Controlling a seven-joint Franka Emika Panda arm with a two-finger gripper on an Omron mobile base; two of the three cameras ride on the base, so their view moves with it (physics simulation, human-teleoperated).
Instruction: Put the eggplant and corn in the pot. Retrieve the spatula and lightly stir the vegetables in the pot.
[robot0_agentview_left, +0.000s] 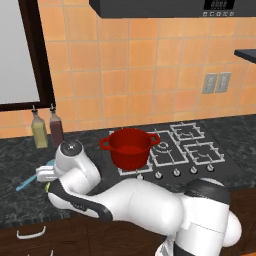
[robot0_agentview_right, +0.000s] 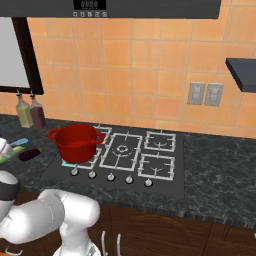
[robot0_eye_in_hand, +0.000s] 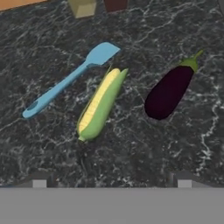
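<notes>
arm folded low to the left, hand pointing down over the counter (robot0_eye_in_hand: 183, 144), gripper (robot0_eye_in_hand: 111, 183) open, tips wide apart. below it: corn (robot0_eye_in_hand: 99, 105), spatula (robot0_eye_in_hand: 65, 81) beside, eggplant (robot0_eye_in_hand: 169, 91) apart. pot (robot0_agentview_left: 129, 147) farther off on the stove (robot0_agentview_left: 192, 150), empty.

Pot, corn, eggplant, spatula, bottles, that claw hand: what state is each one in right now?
pot: upright on the stove's front left burner, no lid, nothing visible inside.
corn: lying on the counter, half husked.
eggplant: lying on the counter, apart from the corn.
spatula: lying flat beside the corn.
two bottles: upright, capped, by the wall.
gripper: above the vegetables, holding nothing, open.
</notes>
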